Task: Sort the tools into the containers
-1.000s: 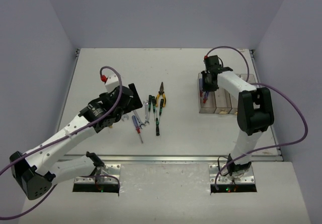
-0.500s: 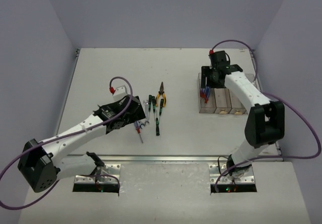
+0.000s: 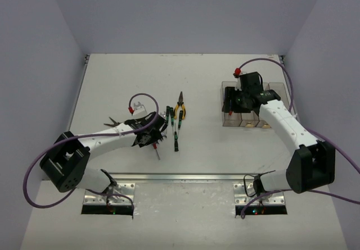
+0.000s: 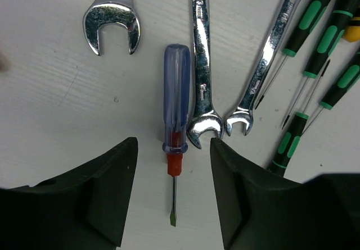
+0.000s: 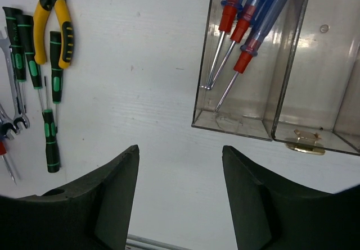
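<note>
Pick-up stage of the sort. In the left wrist view, the left gripper [image 4: 173, 168] hangs over the table [image 4: 50, 109] with its fingers spread apart and grasping nothing. They straddle the red collar of a blue-handled screwdriver [image 4: 176, 87] lying at centre frame, tip toward the bottom edge. Two silver wrenches [image 4: 201, 64] lie just right of its handle, one open end close to the right-hand finger; the green-and-black screwdrivers [image 4: 315, 31] fill the upper right. Whether the fingertips touch the surface cannot be told. In the right wrist view, the right gripper [image 5: 180, 196] is likewise released and empty, below and left of the containers [image 5: 264, 123]. The leftmost bin there holds three blue-handled screwdrivers [image 5: 247, 19], and the yellow-handled pliers [image 5: 53, 19] lie at upper left. The next move probably calls for closing on the handle without catching the wrench.
</note>
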### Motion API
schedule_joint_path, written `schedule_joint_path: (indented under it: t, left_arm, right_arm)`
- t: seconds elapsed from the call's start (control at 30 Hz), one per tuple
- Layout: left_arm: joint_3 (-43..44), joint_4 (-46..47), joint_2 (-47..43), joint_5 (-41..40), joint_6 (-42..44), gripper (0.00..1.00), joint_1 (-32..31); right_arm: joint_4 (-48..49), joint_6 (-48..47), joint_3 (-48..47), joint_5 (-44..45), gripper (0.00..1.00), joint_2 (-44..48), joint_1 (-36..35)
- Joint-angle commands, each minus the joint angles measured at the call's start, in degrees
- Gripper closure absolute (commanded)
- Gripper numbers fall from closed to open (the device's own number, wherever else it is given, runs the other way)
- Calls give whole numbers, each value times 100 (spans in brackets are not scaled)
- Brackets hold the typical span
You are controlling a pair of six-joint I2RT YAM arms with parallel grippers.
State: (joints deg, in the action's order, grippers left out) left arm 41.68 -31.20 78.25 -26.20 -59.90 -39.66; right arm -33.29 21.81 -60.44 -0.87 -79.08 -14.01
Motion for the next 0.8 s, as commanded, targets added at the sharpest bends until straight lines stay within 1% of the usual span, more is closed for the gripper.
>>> schedule_joint_path:
  t: [0.0, 0.07, 0.17, 0.2, 0.27, 0.37, 0.43, 0.53, 0.6, 0.7, 0.73, 0.77]
  left_arm:
    - [-20, 516, 474, -113, -73, 49, 55]
    - [-20, 604, 636, -122, -40, 50, 63]
    - [20, 712, 988, -130, -4, 54, 99]
    - [38, 712, 1079, -160, -4, 58, 99]
    - [25, 671, 1187, -224, -87, 74, 99]
    - [-155, 714, 1125, -248, -159, 78, 99]
    - [-294, 756, 1039, -248, -209, 83, 93]
    - [-417, 844, 946, -201, -205, 84, 99]
    - [-442, 835, 876, -201, -180, 100, 90]
    - [-489, 853, 553, -201, -98, 100, 72]
    - [-531, 913, 304, -177, -6, 100, 56]
    - [-593, 1089, -36, -79, 125, 100, 14]
  right_arm:
    - [239, 60, 36, -331, 40, 214, -103]
    - [227, 52, 49, -343, 40, 251, -128]
    - [246, 43, 109, -380, 40, 315, -158]
    - [252, 43, 133, -387, 41, 352, -170]
    - [261, 35, 154, -379, 41, 367, -197]
    - [262, 43, 148, -370, 42, 369, -246]
    - [273, 40, 135, -370, 42, 361, -286]
    - [279, 60, 92, -371, 42, 331, -359]
    - [271, 87, 41, -389, 42, 297, -427]
    - [360, 100, 53, -644, 43, 306, -532]
    - [539, 100, 140, -1050, 42, 326, -561]
    - [875, 135, 314, -1724, 42, 378, -617]
